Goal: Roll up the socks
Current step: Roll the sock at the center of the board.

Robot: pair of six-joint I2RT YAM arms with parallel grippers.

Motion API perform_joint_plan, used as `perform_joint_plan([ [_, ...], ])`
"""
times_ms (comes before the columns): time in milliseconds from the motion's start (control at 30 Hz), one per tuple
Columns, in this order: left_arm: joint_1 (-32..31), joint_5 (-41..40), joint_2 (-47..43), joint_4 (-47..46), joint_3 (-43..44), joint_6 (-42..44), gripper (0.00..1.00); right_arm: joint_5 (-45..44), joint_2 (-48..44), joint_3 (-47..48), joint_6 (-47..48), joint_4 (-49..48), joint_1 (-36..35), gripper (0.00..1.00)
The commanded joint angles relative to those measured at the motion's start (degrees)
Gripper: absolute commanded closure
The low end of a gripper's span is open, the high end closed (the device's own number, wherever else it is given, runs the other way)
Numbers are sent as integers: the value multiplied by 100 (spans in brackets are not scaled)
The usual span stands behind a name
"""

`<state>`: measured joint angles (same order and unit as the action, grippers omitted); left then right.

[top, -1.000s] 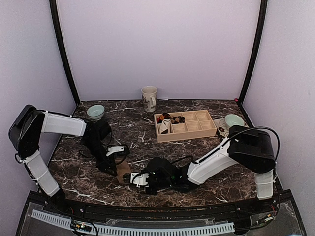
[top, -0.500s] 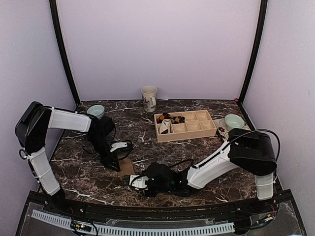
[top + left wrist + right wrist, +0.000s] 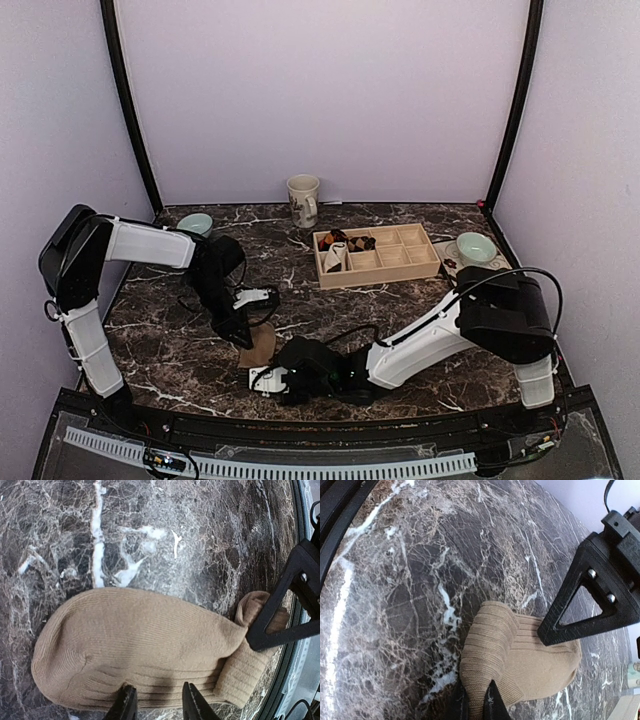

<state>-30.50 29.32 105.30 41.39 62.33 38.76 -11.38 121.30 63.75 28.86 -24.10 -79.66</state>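
Taking the top view first: shows a dark, white-veined marble worktop [image 3: 160, 350] boxed in by pale lilac walls [image 3: 320, 100] and two black corner posts [image 3: 128, 100]. Carries at the back a cream mug [image 3: 303, 200], right of it a divided wooden tray [image 3: 380, 274] with small bundles [image 3: 345, 241] in its left compartments, too small to tell apart, plus a pale green left bowl [image 3: 197, 224] and right bowl [image 3: 475, 245] near the side edges. Places the tan sock [image 3: 260, 347] near the front edge, left of centre, mostly flat on the marble.

Turning to the left wrist view: reveals detail lost from above, the sock lying mostly flat, ribbed cuff to the right, and the left jaws part spread, fingertips [image 3: 126, 706] over the sock's long edge. Shows also the right jaws pressed together on the bunched cuff.

Turning to the right wrist view: gives that pinch from the other side, fingertips [image 3: 494, 705] closed on the ribbed cuff, plus a black rail [image 3: 335, 510] past the worktop's front edge.
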Motion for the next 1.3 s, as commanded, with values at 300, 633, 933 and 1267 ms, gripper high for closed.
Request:
perform_joint_plan([
  [300, -94, -182, 347, -434, -245, 39, 64, 1735, 414, 97, -741, 1127, 245, 100],
  [633, -118, -35, 108, -408, -292, 144, 64, 2475, 636, 541, -1829, 2192, 783, 100],
  [933, 155, -164, -230, -659, -504, 61, 61, 2643, 969, 472, -2864, 2162, 871, 100],
  [1267, 1323, -377, -1170, -282, -547, 531, 58, 2870, 1160, 79, -3723, 1941, 902, 100],
])
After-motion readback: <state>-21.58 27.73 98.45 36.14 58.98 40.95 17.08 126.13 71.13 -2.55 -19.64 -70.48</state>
